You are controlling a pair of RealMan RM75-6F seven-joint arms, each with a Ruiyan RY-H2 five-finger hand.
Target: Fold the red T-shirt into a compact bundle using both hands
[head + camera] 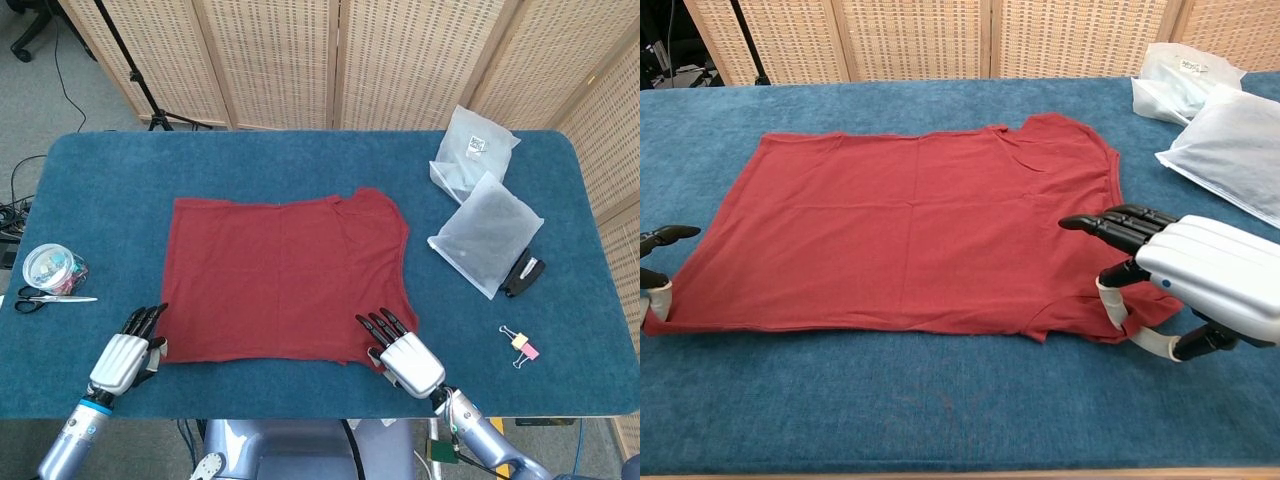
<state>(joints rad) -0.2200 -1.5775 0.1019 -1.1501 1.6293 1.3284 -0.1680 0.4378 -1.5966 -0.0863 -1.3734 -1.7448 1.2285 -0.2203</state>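
The red T-shirt (285,275) (920,230) lies flat on the blue table (300,160), spread out with its near hem toward me. My left hand (122,358) (655,270) sits at the shirt's near-left corner, its thumb touching the hem and its fingers stretched out above the cloth. My right hand (405,358) (1190,275) is at the near-right corner. Its dark fingers (1110,222) reach over the cloth and its thumb is down at the hem. Both hands pinch the cloth between thumb and index finger.
Two plastic bags (472,150) (487,232) lie at the back right, with a black stapler-like object (522,275) and a binder clip (524,346) nearer. A jar (52,268) and scissors (50,299) sit at the left edge. Wicker screens stand behind the table.
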